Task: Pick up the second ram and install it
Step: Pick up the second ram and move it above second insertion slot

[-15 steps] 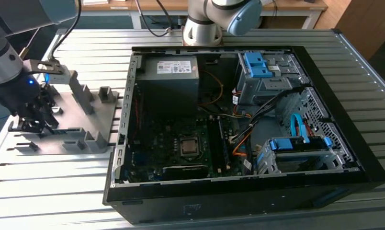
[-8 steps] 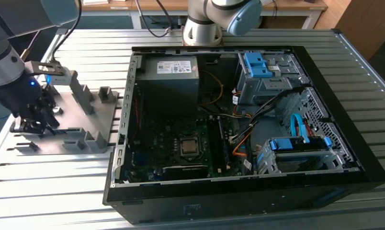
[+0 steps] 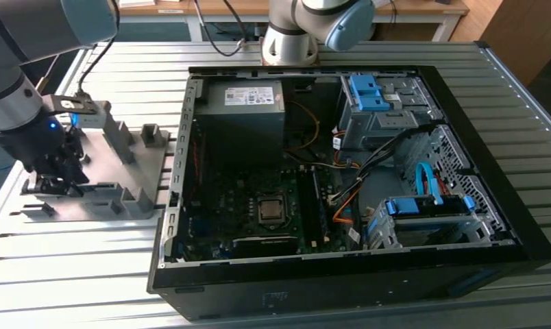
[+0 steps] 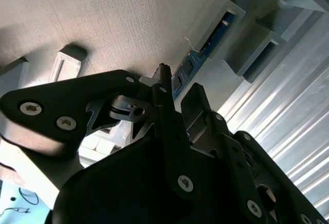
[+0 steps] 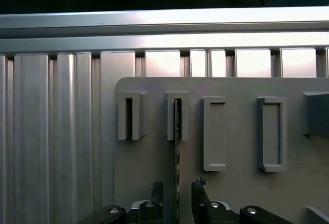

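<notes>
Second ram (image 5: 177,152): stands on its long edge in the grey holder tray (image 5: 146,167), one end seated in a slotted block; seen edge-on as a thin dark line in the first wrist view, and as a blue-green strip (image 4: 203,47) in the second wrist view

Handling: judged light, stiff and thin; likely fragile at its chips and seated edge; the flat faces probably offer little friction, so a square, even squeeze looks wise

Where to hold: judged best across the two flat faces, near the free upper edge, so the stick lifts straight out of its blocks without twisting

Gripper (image 5: 177,189): released; one finger stands on each side of the stick with a sliver of daylight on both sides, nothing grasped; in the exterior view it hangs low over the tray (image 3: 58,181)

Holder tray: matte grey plate with raised slotted blocks, several of them vacant; it lies at the exterior view's left (image 3: 120,188), just beside the computer case (image 3: 349,274)

Computer case: black tower laid on its side, panel off; motherboard (image 3: 229,205), power supply (image 3: 242,103) and blue drive caddies exposed; loose cables cross the interior

Table (image 3: 75,274): ribbed aluminium slats, hard and bright; tray and case both rest on it

Room: a wooden bench (image 3: 412,8) stands behind the table; cables trail down from it
</notes>
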`<state>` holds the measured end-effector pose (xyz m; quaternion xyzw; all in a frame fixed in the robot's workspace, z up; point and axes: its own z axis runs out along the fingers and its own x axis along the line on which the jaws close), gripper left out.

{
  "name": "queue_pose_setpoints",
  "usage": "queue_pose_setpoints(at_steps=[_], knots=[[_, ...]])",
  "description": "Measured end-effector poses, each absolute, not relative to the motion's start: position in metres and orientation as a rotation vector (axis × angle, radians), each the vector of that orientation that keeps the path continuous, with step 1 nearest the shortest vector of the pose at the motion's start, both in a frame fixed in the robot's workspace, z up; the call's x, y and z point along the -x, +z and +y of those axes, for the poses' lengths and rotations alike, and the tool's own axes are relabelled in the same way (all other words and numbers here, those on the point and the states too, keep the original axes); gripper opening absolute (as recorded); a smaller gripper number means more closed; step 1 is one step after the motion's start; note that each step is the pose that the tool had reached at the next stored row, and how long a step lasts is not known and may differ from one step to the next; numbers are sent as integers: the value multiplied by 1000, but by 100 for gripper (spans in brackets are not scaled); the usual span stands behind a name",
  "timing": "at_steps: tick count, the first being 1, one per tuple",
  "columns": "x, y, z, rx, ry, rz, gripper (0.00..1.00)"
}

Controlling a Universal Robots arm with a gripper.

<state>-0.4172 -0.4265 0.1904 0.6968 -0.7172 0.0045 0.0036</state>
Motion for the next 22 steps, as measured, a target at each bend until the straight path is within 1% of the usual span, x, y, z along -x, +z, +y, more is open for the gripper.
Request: queue_pose_setpoints(at_steps=[8,10,11,12,14,15,16,22], knots=[[417,189,-427,-2188,11,-2246,35],[417,189,-427,-2188,11,-2246,34],[417,189,-427,-2188,11,-2246,28],[417,189,-426,-2188,11,-2246,28],[417,189,-427,-2188,11,-2246,16],[417,189,-427,-2189,11,-2246,16],[417,189,-427,-2189,11,-2246,14],[417,189,-427,-2189,11,-2246,14]])
